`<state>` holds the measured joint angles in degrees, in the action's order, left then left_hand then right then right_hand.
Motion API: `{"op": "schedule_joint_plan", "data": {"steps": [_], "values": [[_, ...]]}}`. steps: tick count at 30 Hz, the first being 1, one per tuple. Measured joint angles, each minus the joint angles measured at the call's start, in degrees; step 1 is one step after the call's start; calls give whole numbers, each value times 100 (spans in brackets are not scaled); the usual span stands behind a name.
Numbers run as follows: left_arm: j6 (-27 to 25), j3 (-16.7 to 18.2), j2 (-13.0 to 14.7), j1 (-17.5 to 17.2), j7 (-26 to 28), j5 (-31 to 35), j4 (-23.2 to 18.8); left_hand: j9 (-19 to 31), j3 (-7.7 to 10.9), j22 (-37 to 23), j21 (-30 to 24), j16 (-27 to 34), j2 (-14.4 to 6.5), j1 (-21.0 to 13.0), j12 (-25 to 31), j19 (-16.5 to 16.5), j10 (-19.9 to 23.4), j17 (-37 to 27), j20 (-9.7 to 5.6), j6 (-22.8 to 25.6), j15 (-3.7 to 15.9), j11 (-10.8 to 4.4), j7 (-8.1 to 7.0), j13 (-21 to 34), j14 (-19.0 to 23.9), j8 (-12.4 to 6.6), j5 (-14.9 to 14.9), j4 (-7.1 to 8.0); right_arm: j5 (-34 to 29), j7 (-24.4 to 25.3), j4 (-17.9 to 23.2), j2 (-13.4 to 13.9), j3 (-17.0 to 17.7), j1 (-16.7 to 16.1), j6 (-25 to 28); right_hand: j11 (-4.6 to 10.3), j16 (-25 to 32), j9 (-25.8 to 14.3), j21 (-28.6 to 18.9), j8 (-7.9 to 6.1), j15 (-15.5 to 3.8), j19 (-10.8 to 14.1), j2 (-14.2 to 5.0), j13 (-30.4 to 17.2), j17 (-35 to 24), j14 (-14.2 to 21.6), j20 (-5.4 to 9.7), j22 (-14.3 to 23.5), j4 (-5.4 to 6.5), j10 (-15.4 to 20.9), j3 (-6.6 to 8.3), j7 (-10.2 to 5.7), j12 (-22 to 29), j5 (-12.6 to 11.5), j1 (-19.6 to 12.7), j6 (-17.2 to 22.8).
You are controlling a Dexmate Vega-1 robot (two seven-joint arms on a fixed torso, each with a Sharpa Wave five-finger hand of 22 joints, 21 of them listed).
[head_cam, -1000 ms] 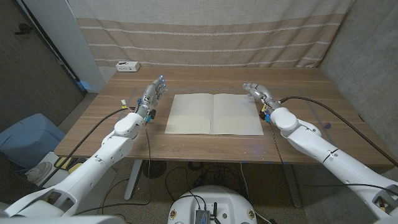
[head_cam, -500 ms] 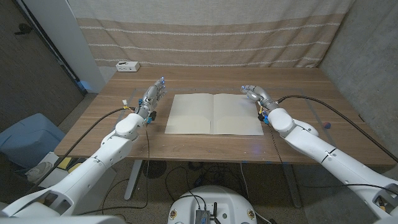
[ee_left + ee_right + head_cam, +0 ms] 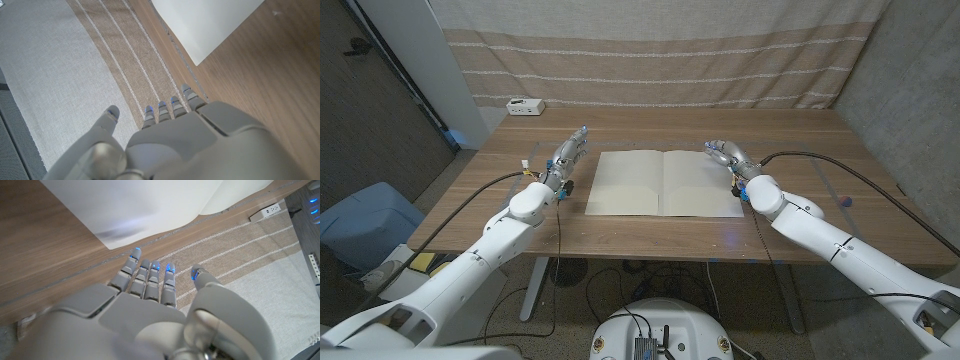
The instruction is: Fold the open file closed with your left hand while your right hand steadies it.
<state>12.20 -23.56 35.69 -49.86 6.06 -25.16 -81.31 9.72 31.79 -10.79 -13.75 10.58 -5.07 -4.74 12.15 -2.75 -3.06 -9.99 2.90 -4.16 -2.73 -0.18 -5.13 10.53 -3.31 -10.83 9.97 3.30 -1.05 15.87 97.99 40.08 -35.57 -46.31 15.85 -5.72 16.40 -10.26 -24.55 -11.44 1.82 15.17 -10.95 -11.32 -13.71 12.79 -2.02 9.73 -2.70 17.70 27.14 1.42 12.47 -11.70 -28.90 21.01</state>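
File [image 3: 663, 183] is lying open and flat in the middle of the wooden table [image 3: 800, 130], seen from my head. My left hand [image 3: 567, 150] is waiting beside its left edge, my right hand [image 3: 724, 154] by its right corner. Wrist views are showing both hands' fingers [image 3: 165, 111] spread, holding nothing.

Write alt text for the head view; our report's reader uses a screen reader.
An open cream file lies flat on a wooden table. The left hand is off its left edge, the right hand at its far right corner. A white power strip sits far left.
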Motion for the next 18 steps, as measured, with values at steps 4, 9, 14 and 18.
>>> {"op": "schedule_joint_plan", "data": {"steps": [4,9,14,18], "values": [[-25,-44,12,41,38,95,31,0,0,0,0,0,0,0,0,-16,18,0,-75,53,20,18,8,0,-20,0,0,0,-175,-39,-22,-5,-91,68,99,21,0,0,40,0,-30,10,0,0,8,-31,10,0,-23,21,23,0,0,0,0,39],[-59,-87,27,82,79,200,57,0,0,0,0,0,0,0,0,-26,18,0,-100,62,20,18,-1,0,-20,0,0,0,-354,-101,-33,-8,-193,143,202,21,0,0,43,0,-62,-16,1,0,15,-63,51,0,-46,21,46,-14,0,0,-62,94],[-106,-130,47,113,125,329,71,0,0,0,0,0,0,0,0,-33,48,0,-107,92,20,48,30,0,-20,0,0,0,-556,-167,-45,-12,-320,240,333,51,0,-29,87,0,-103,-43,1,0,15,-105,101,0,-71,52,71,-29,0,0,-62,173],[-134,-160,70,126,155,420,72,0,0,0,0,0,0,0,0,-25,48,0,-162,112,20,48,50,0,-20,0,0,0,-687,-195,-47,-19,-394,279,413,51,-34,-29,126,0,-164,-84,-6,1,15,-165,141,0,-102,52,102,-40,0,0,-115,184]]}}
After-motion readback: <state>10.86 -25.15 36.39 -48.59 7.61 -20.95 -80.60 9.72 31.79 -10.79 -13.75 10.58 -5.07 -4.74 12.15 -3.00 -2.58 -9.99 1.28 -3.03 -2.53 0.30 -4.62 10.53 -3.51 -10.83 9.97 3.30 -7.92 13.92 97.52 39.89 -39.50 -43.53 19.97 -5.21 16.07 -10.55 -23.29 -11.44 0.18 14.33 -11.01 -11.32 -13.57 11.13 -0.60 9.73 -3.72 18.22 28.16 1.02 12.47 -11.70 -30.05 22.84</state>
